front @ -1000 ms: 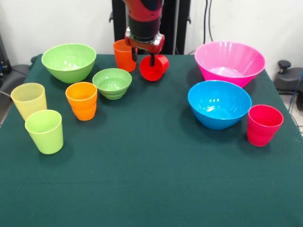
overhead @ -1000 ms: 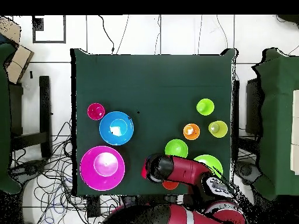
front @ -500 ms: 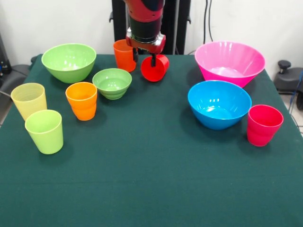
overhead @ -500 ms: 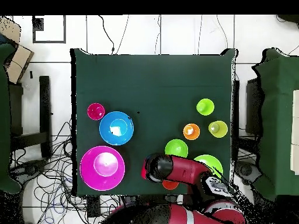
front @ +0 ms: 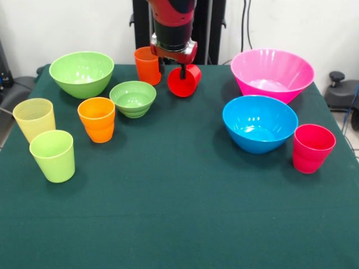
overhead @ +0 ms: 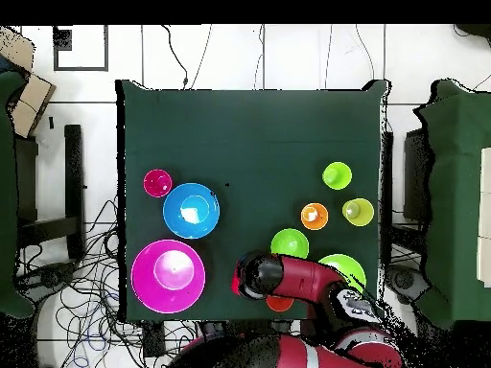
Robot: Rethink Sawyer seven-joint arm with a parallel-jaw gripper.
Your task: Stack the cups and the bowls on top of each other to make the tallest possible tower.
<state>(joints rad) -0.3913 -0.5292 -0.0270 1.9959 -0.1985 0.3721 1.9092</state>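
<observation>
My gripper (front: 171, 70) is at the table's far side, open, with one finger inside a red cup (front: 184, 82) that lies tilted on its side on the cloth. In the overhead view the arm covers the red cup, and the gripper (overhead: 247, 278) sits between the pink bowl (overhead: 168, 276) and the small light green bowl (overhead: 289, 243). An orange cup (front: 146, 65) stands just left of the gripper. The pink bowl (front: 272, 74), blue bowl (front: 259, 123) and pinkish-red cup (front: 312, 148) stand on the right. No stack shows.
On the left stand the large light green bowl (front: 82, 73), the small light green bowl (front: 133, 98), a second orange cup (front: 96, 119), a pale yellow cup (front: 35, 119) and a lime green cup (front: 53, 155). The dark green tablecloth (front: 179, 213) covers the table.
The gripper and the tilted red cup have shifted very slightly to the right in the front view. Everything else stays where it was.
</observation>
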